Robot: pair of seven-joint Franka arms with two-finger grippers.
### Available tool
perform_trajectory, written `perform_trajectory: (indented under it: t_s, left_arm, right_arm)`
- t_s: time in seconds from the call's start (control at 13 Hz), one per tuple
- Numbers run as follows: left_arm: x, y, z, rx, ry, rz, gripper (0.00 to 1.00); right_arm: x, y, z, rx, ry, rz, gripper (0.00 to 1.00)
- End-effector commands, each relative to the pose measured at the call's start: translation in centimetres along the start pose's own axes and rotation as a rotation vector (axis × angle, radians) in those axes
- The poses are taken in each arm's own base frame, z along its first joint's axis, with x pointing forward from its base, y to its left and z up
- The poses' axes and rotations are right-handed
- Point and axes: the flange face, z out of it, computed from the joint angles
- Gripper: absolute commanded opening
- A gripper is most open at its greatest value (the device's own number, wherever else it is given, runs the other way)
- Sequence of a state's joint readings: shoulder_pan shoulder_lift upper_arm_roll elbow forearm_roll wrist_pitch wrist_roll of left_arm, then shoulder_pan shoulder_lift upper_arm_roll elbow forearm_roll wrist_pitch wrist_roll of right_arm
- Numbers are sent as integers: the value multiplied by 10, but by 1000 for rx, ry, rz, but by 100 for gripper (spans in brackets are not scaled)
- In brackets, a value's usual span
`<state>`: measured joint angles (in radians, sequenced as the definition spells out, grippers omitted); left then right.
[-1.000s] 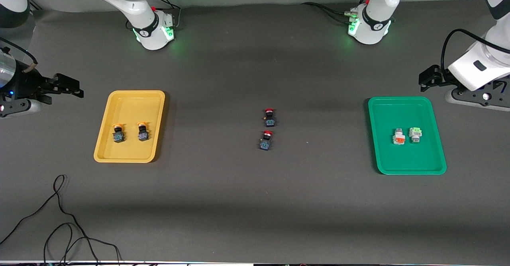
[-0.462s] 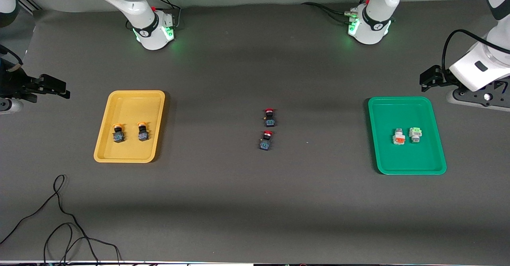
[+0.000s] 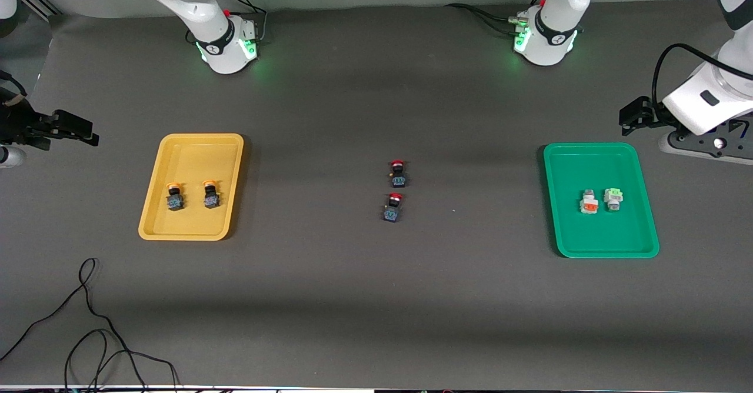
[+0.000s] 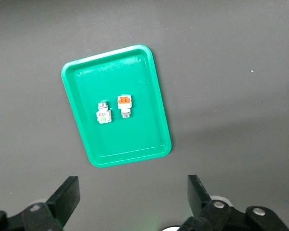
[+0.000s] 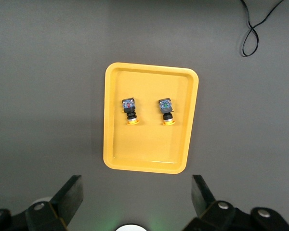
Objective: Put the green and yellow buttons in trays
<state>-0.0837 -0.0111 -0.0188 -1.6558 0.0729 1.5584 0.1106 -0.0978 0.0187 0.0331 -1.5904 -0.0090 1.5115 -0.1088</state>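
step: sorting looks done, yellow buttons in yellow tray, green buttons in green tray
left jaws: wide, empty, above green tray
right jaws: wide, empty, above yellow tray
next: nothing to grasp, I'd leave red buttons on bench

2 red-capped switches sit mid-table on the dark grey mat, one just nearer the front camera than the other, well apart from both grippers. A black cable loops on the mat at the right arm's end, nearest the front camera.

The whole counter is seen from high in front; the green tray and yellow tray are each viewed straight down from 1 wrist camera.
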Motion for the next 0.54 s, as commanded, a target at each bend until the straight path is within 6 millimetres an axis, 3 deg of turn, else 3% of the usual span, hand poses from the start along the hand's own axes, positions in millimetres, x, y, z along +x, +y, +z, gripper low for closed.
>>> perform_trajectory:
  t_s: [0.0,0.46]
  left_arm:
    - [-3,2,0,-5,-8,9,100]
    - [-3,3,-1,-6,-5,9,100]
  right_arm:
    - [-4,-4,-4,-18,12,40,100]
    - [-1,-5,-8,-12,17,46,100]
